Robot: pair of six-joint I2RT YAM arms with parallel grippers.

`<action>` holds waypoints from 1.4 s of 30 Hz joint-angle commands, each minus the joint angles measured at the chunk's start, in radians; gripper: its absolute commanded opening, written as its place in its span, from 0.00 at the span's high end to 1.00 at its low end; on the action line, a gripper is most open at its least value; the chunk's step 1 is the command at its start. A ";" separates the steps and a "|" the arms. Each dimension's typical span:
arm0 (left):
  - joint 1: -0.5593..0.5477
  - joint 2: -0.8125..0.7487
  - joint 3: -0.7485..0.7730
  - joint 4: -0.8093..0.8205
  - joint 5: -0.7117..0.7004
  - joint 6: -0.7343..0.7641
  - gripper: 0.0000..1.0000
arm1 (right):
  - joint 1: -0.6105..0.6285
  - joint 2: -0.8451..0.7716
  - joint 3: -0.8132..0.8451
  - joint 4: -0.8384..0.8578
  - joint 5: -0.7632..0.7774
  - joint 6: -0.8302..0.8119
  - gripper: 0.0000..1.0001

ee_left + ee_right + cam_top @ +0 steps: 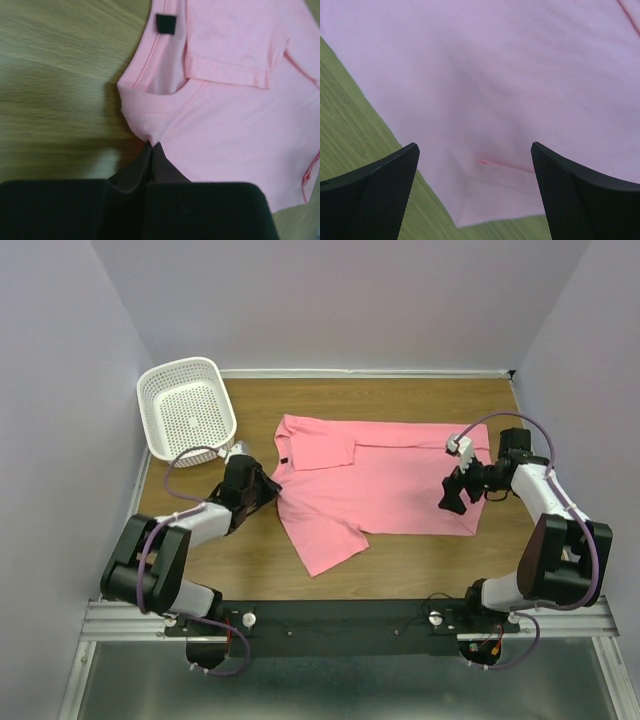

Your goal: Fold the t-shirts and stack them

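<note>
The pink t-shirt (385,480) lies spread on the wooden table, one sleeve folded in over its top left and the other sleeve sticking out at the lower left. My left gripper (268,490) is shut on the shirt's shoulder edge beside the collar (150,107); its fingertips (151,146) pinch a fold of pink cloth. My right gripper (455,495) hovers open over the shirt's lower right corner (495,195), its fingers (385,172) spread wide on either side of that corner and holding nothing.
A white perforated basket (186,408) stands at the back left of the table, close behind the left arm. Walls close in the table on the left, back and right. Bare wood (420,565) runs between the shirt and the arm bases.
</note>
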 commanded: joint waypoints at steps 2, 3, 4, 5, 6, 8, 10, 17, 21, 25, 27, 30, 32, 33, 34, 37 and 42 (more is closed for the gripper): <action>0.065 -0.201 -0.040 -0.104 -0.115 0.000 0.96 | 0.000 -0.018 -0.006 -0.016 0.096 -0.097 0.00; 0.076 -0.247 -0.049 -0.107 -0.086 0.016 0.92 | 0.000 -0.021 0.002 -0.036 0.107 -0.113 0.00; 0.088 -0.270 -0.057 -0.104 -0.064 0.030 0.77 | 0.000 -0.024 0.003 -0.048 0.113 -0.131 0.00; 0.095 -0.293 -0.066 -0.101 -0.055 0.059 0.60 | 0.000 -0.031 0.003 -0.062 0.116 -0.181 0.00; 0.095 -0.344 -0.071 -0.101 0.004 0.069 0.55 | 0.000 -0.048 -0.003 -0.096 0.121 -0.252 0.00; 0.096 -0.399 -0.090 -0.090 0.052 0.089 0.44 | 0.000 -0.073 -0.015 -0.122 0.127 -0.320 0.00; 0.098 -0.495 -0.098 -0.091 0.098 0.112 0.35 | 0.000 -0.103 -0.033 -0.172 0.125 -0.425 0.00; 0.099 -0.805 -0.014 -0.238 0.071 0.258 0.21 | 0.000 -0.058 -0.101 -0.414 0.121 -1.005 0.01; 0.101 -0.896 0.059 -0.361 0.033 0.384 0.13 | 0.000 0.062 -0.031 -0.380 0.086 -0.947 0.10; 0.099 -0.881 0.049 -0.380 0.103 0.360 0.12 | 0.016 0.127 0.010 -0.348 0.049 -0.907 0.23; 0.099 -0.867 0.017 -0.365 0.152 0.300 0.14 | 0.054 0.134 0.016 -0.314 0.049 -0.869 0.27; 0.099 -0.844 -0.026 -0.342 0.201 0.255 0.15 | 0.085 0.171 0.043 -0.283 0.042 -0.831 0.32; 0.099 -0.846 -0.040 -0.332 0.218 0.244 0.15 | 0.094 0.185 0.063 -0.285 0.048 -0.825 0.36; 0.099 -0.850 -0.051 -0.331 0.221 0.238 0.15 | 0.097 0.193 0.066 -0.286 0.064 -0.826 0.36; 0.099 -0.861 -0.052 -0.328 0.223 0.235 0.15 | 0.103 0.194 0.062 -0.285 0.076 -0.841 0.37; 0.099 -0.876 -0.061 -0.322 0.218 0.226 0.15 | 0.120 0.208 0.060 -0.285 0.117 -0.861 0.40; 0.099 -0.869 -0.071 -0.326 0.231 0.205 0.16 | 0.129 0.248 0.086 -0.280 0.122 -0.861 0.45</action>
